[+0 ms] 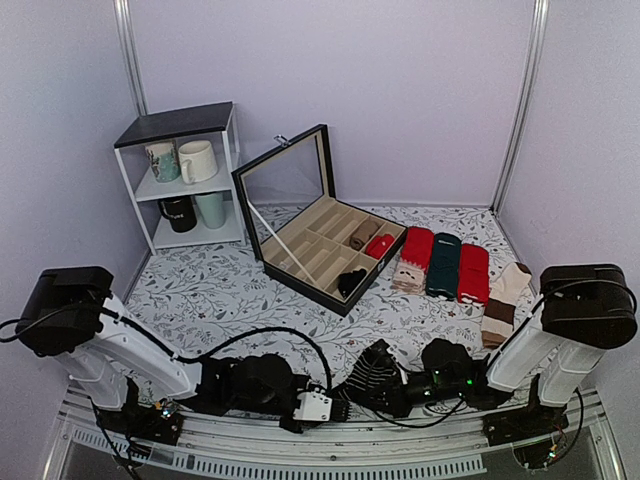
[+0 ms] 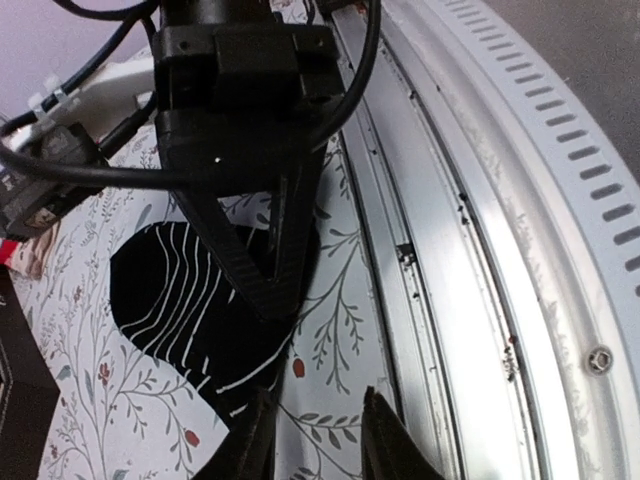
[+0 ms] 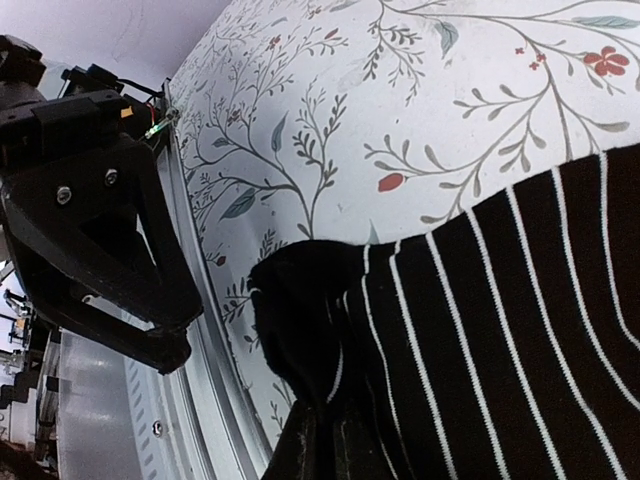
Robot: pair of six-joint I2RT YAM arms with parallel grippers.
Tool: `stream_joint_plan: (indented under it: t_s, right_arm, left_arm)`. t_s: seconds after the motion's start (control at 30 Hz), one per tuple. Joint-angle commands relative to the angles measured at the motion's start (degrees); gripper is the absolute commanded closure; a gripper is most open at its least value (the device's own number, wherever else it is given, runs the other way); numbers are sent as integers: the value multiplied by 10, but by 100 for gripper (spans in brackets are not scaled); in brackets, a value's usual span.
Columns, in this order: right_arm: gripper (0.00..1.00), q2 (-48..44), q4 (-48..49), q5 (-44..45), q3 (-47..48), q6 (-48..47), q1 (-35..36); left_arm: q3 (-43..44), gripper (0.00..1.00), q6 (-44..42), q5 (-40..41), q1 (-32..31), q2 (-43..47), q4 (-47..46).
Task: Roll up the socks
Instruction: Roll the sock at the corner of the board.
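Pinching tool, right (image 2: 272,298): jaws closed to a point on the black striped sock (image 2: 170,290), cloth bunched at the bite. Judged an anchoring hold that keeps one end fixed so the rest can be turned over it.

Left tool (image 2: 318,402): narrowly parted and holding nothing. Bare floral cloth shows between its fingers, and one finger sits at the sock's lower tip, though contact cannot be told. It faces the right tool at close range, probably placed to take up the free end.

Sock: mostly flat and not visibly rolled. It lies at 6 o'clock on the tabletop (image 1: 220,290), between the two tools and just beside the metal rail (image 2: 470,250), where both arms reach it.

Folded socks (image 1: 445,265): a row at 3 o'clock, well apart from the tools, with a beige-and-brown pair (image 1: 505,298) nearer the right arm. Presumably queued for the same treatment.

Compartment box (image 1: 320,245): centre of the tabletop, lid open. Brown, red and black bundles sit in separate cells, the likely destination.

Shelf with mugs (image 1: 185,180): 10 o'clock, not involved.
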State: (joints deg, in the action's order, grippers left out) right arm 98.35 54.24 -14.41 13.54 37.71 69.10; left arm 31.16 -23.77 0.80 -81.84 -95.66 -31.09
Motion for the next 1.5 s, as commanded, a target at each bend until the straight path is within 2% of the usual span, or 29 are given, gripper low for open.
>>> stream_joint_plan:
  t_s: [0.0,0.3,0.47,0.6,0.77,0.93,1.17,1.37,1.47]
  right_arm:
    - [97,36,-157,-28,-25,23,2]
    - [97,36,-176,-33,-18,15,1]
    - [97,34,-182,-34,-17,11,1]
    - [97,36,-187,-38,-12,8,1]
    - [97,37,-190,-40,-9,6,1]
    - [97,36,-193,-42,-10,7,1]
    - [97,32,-198,-43,-8,8,0]
    - [97,25,-200,-54,-8,4,0]
    - [97,24,-205,-59,-4,3,0]
  left_arm:
    - [-3,67,-66,45,-9,-22,-75]
    - [49,67,-95,75,-9,-92,-55]
    - [52,66,-96,92,-8,-97,-49]
    - [53,63,-96,97,-8,-91,-47]
    - [60,50,-98,84,-6,-88,-34]
    - [77,54,-88,76,4,-105,-5]
    - [88,71,-61,62,8,-111,43]
    - [80,68,-43,73,11,-113,53]
    - [85,74,-39,69,11,-112,63]
